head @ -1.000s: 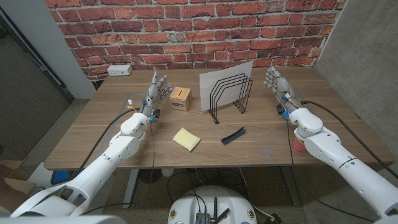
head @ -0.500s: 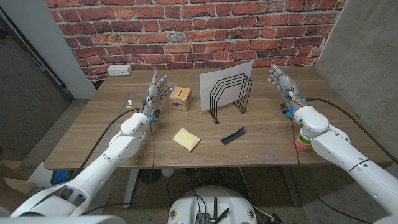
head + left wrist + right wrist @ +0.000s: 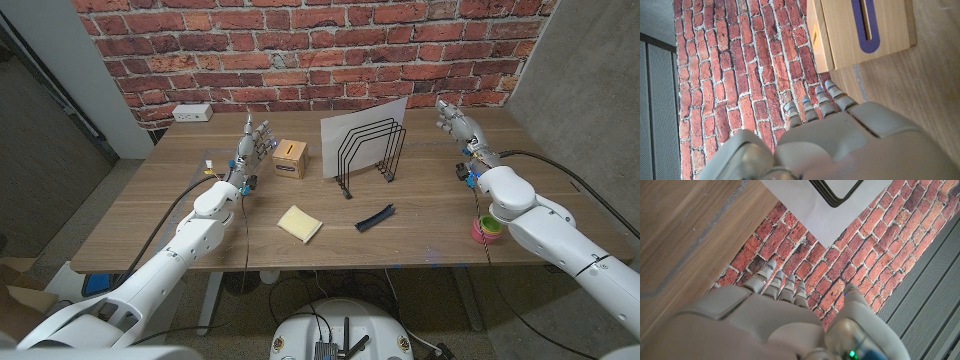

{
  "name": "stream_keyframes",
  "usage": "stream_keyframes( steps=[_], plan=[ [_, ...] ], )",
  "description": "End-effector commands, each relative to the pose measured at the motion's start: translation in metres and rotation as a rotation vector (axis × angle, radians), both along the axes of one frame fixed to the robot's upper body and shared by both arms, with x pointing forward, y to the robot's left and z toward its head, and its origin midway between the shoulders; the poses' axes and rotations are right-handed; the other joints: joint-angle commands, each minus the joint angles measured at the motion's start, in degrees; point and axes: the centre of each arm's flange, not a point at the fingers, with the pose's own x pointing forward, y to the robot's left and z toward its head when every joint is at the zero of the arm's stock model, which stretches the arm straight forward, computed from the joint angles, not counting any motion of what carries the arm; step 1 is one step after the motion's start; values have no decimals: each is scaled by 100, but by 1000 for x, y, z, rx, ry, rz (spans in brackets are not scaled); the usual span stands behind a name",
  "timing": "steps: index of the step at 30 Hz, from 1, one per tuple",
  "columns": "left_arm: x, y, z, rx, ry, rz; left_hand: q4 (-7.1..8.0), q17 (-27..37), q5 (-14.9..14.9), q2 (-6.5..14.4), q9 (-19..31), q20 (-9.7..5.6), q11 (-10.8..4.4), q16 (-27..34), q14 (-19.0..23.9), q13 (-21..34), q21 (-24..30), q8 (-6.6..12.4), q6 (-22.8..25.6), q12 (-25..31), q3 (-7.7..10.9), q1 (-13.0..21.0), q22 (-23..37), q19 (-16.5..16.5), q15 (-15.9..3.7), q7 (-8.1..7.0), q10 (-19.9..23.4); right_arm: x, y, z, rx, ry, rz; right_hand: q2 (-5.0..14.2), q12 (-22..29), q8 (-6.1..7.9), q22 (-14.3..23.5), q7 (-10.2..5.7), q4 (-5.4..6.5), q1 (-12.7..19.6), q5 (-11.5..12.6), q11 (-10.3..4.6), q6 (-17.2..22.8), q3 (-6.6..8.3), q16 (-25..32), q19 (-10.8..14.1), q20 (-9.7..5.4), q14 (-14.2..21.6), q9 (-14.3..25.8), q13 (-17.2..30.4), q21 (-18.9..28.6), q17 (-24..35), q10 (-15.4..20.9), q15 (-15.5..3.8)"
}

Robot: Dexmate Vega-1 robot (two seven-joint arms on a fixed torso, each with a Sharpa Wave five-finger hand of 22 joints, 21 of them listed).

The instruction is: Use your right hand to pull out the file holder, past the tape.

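Nearest you on the wooden table (image 3: 150, 215), a yellow sponge (image 3: 299, 223) lies left of centre and a short black strip of tape (image 3: 375, 217) lies just right of it, the two apart. By your right forearm near the table's right edge sits a stack of coloured tape rolls (image 3: 486, 229). Further back, the black wire file holder (image 3: 368, 153) stands upright behind the black strip, with a white sheet (image 3: 362, 116) propped in its rear slot. A small wooden box (image 3: 290, 158) with a slot on top sits just left of the holder. Your left hand (image 3: 257, 140) is raised beside that box, fingers extended and holding nothing. Your right hand (image 3: 456, 124) is up to the right of the holder, apart from it, fingers straight and close together, also empty. A white power strip (image 3: 192, 113) lies at the far left by the brick wall (image 3: 300, 50).
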Motion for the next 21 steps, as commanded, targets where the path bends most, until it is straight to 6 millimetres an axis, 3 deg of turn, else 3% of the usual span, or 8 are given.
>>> stream_keyframes(
  steps=[1, 21],
  plan=[
    [0, 0, 0, 0, 0, 0, 40, 14, 24, 59, 8, -5, -41, 36, 35, 31, 39, 23, 6, 36, 4, -14, 32, 48, -20, -48, -3, -13, 0, 14, -97, -17, -84, -11, 35, 37, 31, -45, -79, 89, -10, -23, 12, 22, 16, -30, -78, -23, 5, 20, 14, -18, -19, -47],
    [0, 0, 0, 0, 0, 0, 40, 14, 24, 60, 8, -6, -46, 36, 35, 31, 39, 22, 5, 37, 4, -14, 32, 48, -19, -50, -1, -27, 16, 48, -287, -17, -175, -19, 52, 47, 29, -64, -247, 266, -51, -54, 28, 93, 30, -36, -102, -44, 5, 19, 19, -114, 0, -96]
  ],
)
